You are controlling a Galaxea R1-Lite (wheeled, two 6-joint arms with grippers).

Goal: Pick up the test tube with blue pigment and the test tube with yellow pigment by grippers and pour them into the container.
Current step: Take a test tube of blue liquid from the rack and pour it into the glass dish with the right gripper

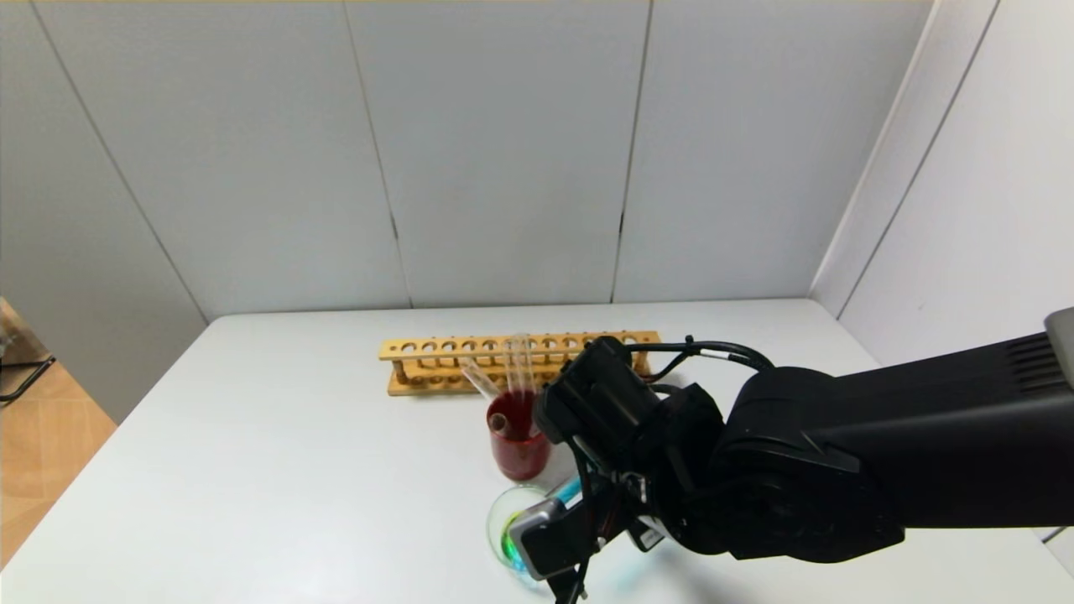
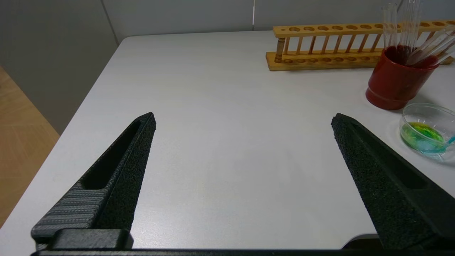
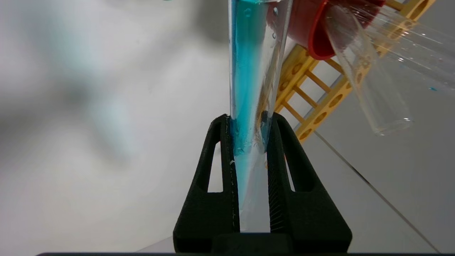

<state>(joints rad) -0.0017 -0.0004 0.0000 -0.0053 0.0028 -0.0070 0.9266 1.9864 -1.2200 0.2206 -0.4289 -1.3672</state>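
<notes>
My right gripper point(image 3: 247, 119) is shut on the test tube with blue pigment point(image 3: 249, 71), which is tilted so the blue liquid runs along its inside. In the head view the tube point(image 1: 569, 491) slants down over the container point(image 1: 497, 516), a low clear dish near the table's front that holds green and blue liquid. The left wrist view shows the tube's end at the rim of the container point(image 2: 408, 119). My left gripper point(image 2: 244, 115) hangs open over bare table to the left, holding nothing. I cannot make out the test tube with yellow pigment.
An opaque red cup point(image 1: 518, 449) stands just behind the container with clear tubes point(image 1: 518, 365) leaning in it. A wooden tube rack point(image 1: 436, 365) lies behind that. A grey wall closes the table's back and right sides.
</notes>
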